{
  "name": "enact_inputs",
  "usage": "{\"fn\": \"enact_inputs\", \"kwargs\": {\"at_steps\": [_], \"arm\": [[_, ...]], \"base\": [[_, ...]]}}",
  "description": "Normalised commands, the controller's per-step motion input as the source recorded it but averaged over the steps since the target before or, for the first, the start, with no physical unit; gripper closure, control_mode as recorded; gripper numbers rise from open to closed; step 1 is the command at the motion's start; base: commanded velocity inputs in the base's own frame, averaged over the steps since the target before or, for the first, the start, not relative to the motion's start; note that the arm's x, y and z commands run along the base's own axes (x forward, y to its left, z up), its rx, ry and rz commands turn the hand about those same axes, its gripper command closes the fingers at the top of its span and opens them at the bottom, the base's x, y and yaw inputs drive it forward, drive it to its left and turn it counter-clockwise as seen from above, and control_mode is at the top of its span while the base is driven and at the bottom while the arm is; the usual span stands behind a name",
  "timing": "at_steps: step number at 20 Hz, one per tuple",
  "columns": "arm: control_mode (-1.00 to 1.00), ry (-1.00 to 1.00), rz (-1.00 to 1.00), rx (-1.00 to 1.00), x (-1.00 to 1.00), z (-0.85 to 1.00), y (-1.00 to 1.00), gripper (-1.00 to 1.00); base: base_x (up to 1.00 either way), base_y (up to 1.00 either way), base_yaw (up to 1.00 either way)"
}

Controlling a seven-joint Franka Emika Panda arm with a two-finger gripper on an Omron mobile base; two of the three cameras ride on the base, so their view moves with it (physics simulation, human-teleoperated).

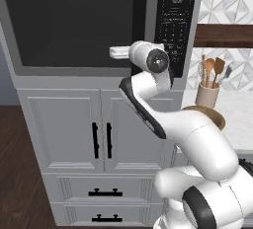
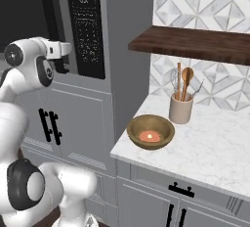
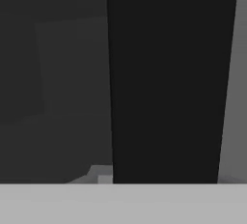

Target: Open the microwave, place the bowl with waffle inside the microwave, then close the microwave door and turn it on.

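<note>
Microwave door [image 1: 74,25] shut | jaws at handle [image 3: 166,78], state unclear | bowl [image 2: 151,131] on counter [image 2: 215,147]

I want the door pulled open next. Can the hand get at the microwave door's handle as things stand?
Probably yes: the hand is already right at the black handle of the closed microwave door, with nothing between them.

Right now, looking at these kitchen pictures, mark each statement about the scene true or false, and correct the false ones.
1. The grey microwave door with dark glass is shut. True.
2. The shallow brown wooden bowl with waffle sits inside the microwave. False: it rests on the white marble counter.
3. The beige utensil cup holds wooden spoons. True.
4. The bowl stands on the dark wooden shelf. False: the shelf hangs above it.
</note>
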Motion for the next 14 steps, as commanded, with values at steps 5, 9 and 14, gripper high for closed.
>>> {"fn": "enact_inputs", "kwargs": {"at_steps": [5,9,14], "arm": [[-1.00,0.00,0.27,-0.12,-0.16,-0.45,1.00,1.00],[-1.00,0.01,0.23,-0.23,-0.69,-0.48,1.00,1.00],[-1.00,0.02,0.17,-0.27,-1.00,-0.45,1.00,1.00]], "base": [[0.00,0.00,0.00],[0.00,0.00,0.00],[0.00,0.00,0.00]]}}
